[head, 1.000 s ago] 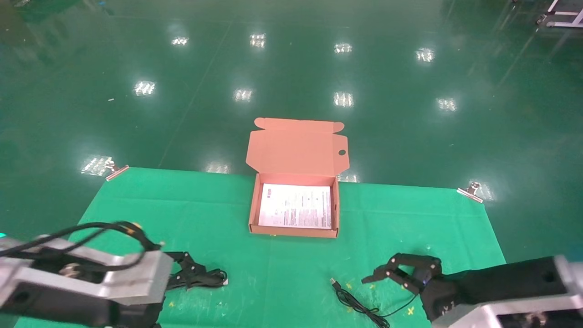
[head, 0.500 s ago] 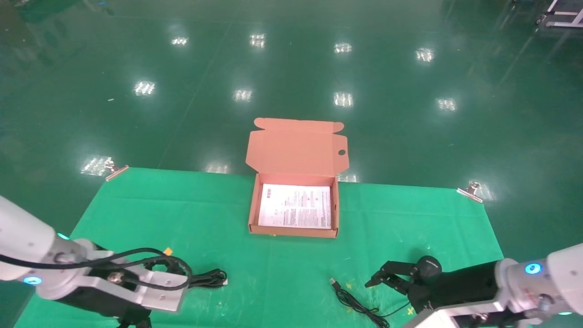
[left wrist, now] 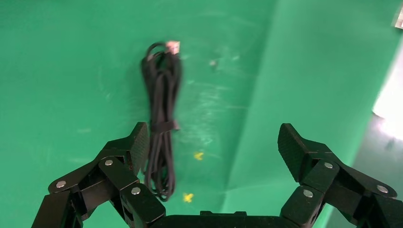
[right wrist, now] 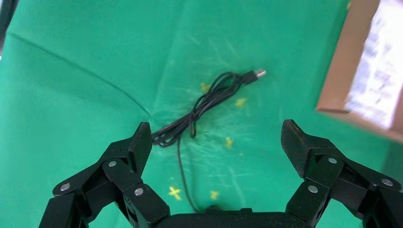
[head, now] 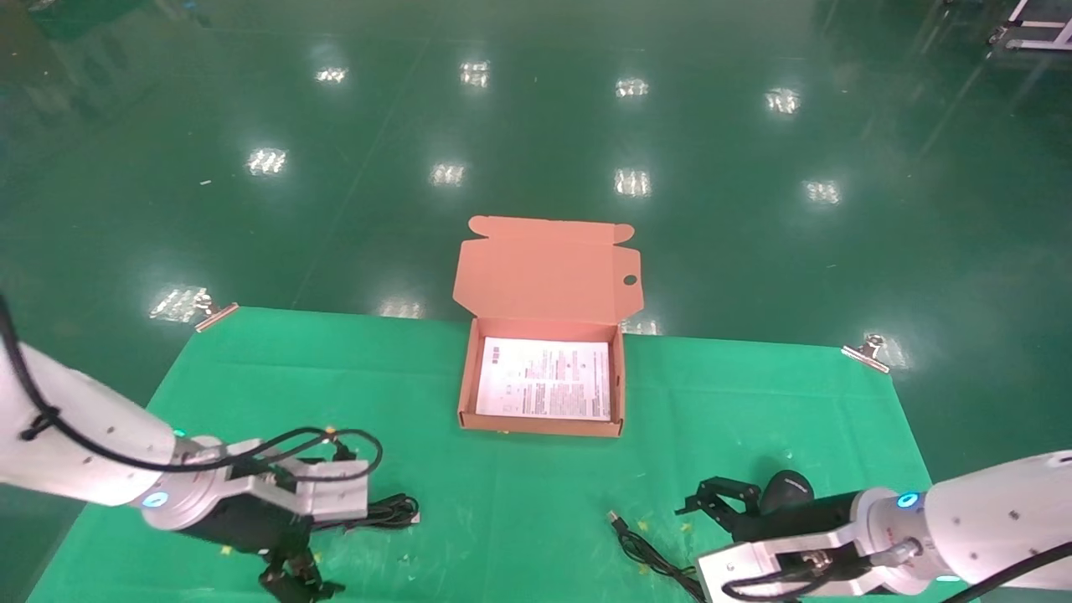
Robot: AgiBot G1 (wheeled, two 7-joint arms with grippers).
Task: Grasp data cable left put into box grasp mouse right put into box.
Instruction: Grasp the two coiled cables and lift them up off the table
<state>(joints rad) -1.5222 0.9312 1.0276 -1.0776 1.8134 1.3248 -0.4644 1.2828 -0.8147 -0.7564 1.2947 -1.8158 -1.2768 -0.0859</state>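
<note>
On the green cloth-covered bench (head: 519, 494) a shallow orange-brown cardboard box (head: 467, 377) stands near the far edge with its flap lid tipped back, and a white printed sheet (head: 544, 378) lies flat on its floor.

The left tool (head: 297, 578) is low at the near left edge of the bench, its black fingers (left wrist: 135, 147) spread wide with nothing between them. The thin black data cable wound into a long narrow bundle (left wrist: 161, 128) lies on the cloth just beside one finger in the left wrist view (whether they touch cannot be told); its small white tag (left wrist: 173, 46) is at the end away from the tool. From the head view the bundle (head: 389, 511) pokes out to the right of the left arm's wrist.

The right tool (head: 712, 500) is at the near right, also spread wide and holding nothing. The small black oval mouse (head: 787, 487) sits right behind its fingers, close against the arm. The mouse's thin black cord (right wrist: 199, 111) lies loosely coiled on the cloth ahead of the open fingers (right wrist: 298, 142), ending in a USB plug (right wrist: 258, 73) that points toward the box (right wrist: 351, 71).
</note>
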